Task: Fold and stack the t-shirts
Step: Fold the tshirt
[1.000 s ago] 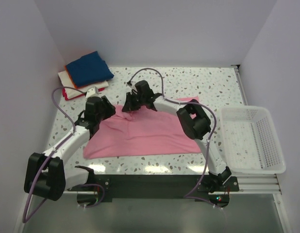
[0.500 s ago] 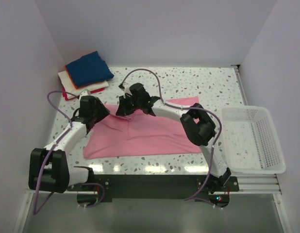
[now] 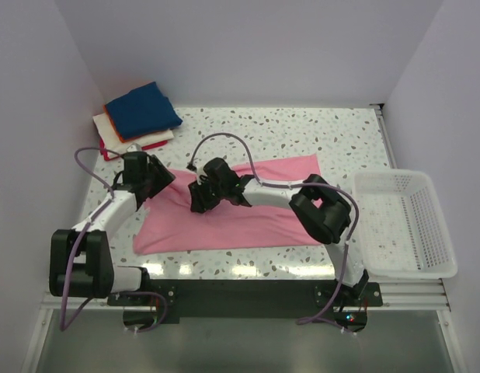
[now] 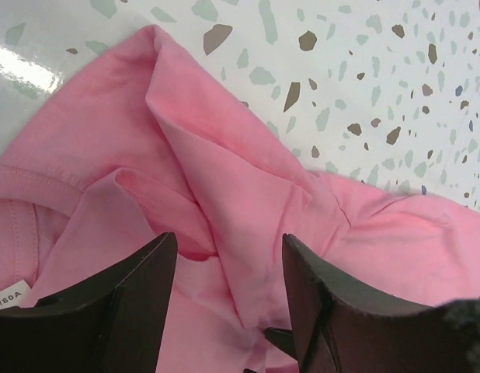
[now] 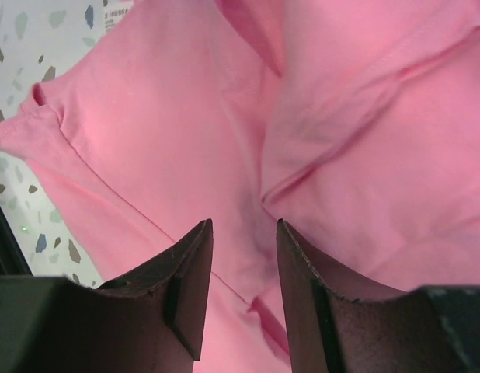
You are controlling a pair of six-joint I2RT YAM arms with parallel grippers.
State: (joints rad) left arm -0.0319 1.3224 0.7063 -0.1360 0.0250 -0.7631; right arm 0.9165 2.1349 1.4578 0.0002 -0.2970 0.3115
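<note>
Pink shirt [image 3: 224, 225] is lying partly folded while left gripper [image 4: 227, 256] and right gripper [image 5: 241, 233] are hovering over it, jaws spread, likely needing fresh edge grips for the next fold.

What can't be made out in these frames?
- Top view: part of pink shirt, hidden under left arm and right arm.
- Top view: stack, lower shirts covered by navy shirt; only edges show.
- Left wrist: tag, cut off by left edge.
- Right wrist: white label, too small, blurred.
</note>
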